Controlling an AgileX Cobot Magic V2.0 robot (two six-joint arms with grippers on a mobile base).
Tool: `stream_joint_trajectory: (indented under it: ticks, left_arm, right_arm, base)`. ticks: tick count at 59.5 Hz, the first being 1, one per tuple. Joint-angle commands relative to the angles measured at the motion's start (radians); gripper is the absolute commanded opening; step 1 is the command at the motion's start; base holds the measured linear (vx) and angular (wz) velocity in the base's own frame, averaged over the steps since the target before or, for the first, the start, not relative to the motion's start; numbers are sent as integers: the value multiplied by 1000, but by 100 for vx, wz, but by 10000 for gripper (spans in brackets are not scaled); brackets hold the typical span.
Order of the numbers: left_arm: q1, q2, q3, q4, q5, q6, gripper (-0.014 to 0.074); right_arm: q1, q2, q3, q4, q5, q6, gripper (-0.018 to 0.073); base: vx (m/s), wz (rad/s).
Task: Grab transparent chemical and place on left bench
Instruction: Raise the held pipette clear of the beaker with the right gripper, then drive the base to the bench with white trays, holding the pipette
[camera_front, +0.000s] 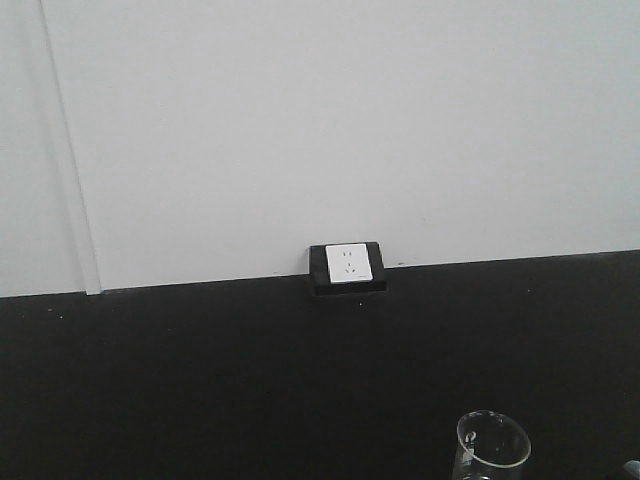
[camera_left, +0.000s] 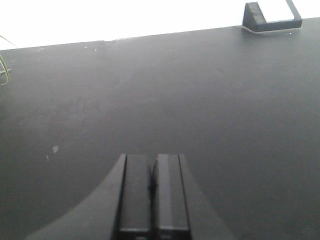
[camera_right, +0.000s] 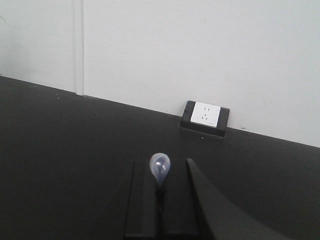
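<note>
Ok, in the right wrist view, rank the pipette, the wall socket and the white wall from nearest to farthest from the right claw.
1. Pipette: gripped in the right claw, bulb poking out the front.
2. Wall socket: ahead and slightly right, at the back edge of the bench.
3. White wall: behind the socket, farthest.

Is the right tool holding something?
Yes, the right tool is shut on a pipette, whose whitish bulb sticks out in front.

black left gripper (camera_left: 152, 170): flat jaws pressed together, empty. black right gripper (camera_right: 160, 187) pinches a translucent whitish pipette (camera_right: 160, 167) below its bulb.
</note>
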Motion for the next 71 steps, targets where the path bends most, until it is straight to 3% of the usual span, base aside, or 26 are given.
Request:
stream_joint_trajectory:
  ticks: [1, 37, 71]
  left_arm:
    - [-2, -19, 16, -1, -78, -8, -3]
    - [-2, -19, 16, -1, -78, -8, -3]
    - [-2, -19, 16, -1, -78, -8, -3]
  right_arm:
    - [-3, 4, -29, 25, 2, 3, -3]
    - [-3, 4, -29, 25, -3, 1, -3]
    - [-3, 4, -29, 25, 1, 1, -3]
  base:
    - [-2, -3]
    - [-13, -4]
    - [-33, 11]
